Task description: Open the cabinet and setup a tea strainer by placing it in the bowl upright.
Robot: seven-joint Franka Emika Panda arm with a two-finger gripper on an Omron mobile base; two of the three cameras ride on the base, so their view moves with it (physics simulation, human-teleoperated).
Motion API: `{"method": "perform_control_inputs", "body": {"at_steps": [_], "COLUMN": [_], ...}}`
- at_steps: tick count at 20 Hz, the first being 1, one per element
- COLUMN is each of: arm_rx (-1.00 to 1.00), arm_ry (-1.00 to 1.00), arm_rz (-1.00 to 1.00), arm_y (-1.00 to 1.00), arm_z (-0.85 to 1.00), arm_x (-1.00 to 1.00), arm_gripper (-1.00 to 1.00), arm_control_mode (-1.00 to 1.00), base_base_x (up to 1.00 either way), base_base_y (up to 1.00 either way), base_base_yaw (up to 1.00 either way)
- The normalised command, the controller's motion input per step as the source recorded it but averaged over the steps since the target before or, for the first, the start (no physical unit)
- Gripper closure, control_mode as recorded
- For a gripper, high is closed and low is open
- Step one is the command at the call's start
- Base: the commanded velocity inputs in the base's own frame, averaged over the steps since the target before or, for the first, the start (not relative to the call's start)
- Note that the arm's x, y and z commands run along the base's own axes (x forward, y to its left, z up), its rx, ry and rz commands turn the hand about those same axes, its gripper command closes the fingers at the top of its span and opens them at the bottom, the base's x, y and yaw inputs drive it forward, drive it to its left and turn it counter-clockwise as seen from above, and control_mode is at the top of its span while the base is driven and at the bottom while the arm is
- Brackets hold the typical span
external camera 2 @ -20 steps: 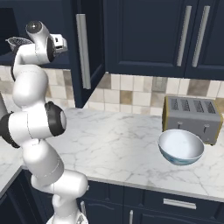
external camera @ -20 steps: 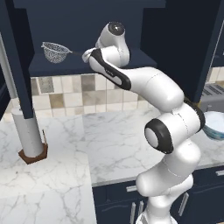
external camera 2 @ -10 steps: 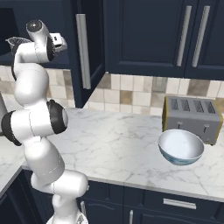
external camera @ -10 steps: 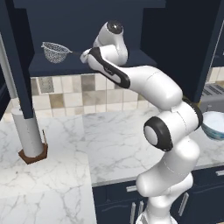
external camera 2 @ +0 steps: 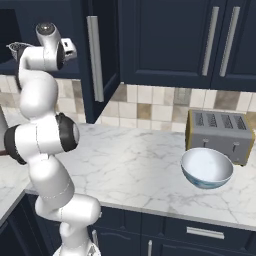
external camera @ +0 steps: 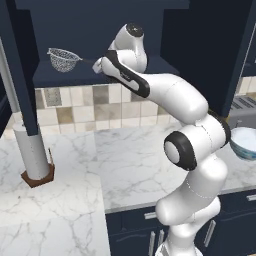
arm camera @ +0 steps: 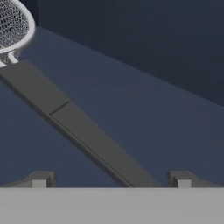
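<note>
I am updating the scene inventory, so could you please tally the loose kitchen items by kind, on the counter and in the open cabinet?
Tea strainer: 1
Bowl: 1
Toaster: 1
Paper towel roll on a stand: 1
Total: 4

From the hand, the tea strainer (arm camera: pixel 13 26) is cut by the top left corner, most of its mesh basket out of sight. From the left, the arm's wrist covers the handle's far end, and the bowl (external camera: pixel 243 142) is clipped by the right edge
</note>
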Motion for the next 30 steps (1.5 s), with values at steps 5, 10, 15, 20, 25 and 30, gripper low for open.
{"method": "perform_control_inputs", "body": {"at_steps": [5, 10, 15, 20, 25, 30], "arm_rx": [-0.02, -0.03, -0.02, -0.04, -0.07, -0.04], "arm_ry": [0.04, 0.0, 0.0, 0.0, 0.0, 0.0], "arm_rz": [0.07, 0.03, 0.0, 0.0, 0.0, 0.04], "arm_y": [0.0, 0.0, 0.0, 0.0, 0.0, 0.0], "arm_z": [-0.07, -0.16, -0.07, -0.03, -0.11, -0.13], "arm_x": [0.09, 0.15, 0.17, 0.13, 0.16, 0.03], "arm_gripper": [-1.0, -1.0, -1.0, -1.0, -1.0, -1.0], "arm_control_mode": [-1.0, -1.0, -1.0, -1.0, -1.0, -1.0], "base_base_x": [0.0, 0.0, 0.0, 0.0, 0.0, 0.0], "base_base_y": [0.0, 0.0, 0.0, 0.0, 0.0, 0.0], "base_base_yaw": [0.0, 0.0, 0.0, 0.0, 0.0, 0.0]}}
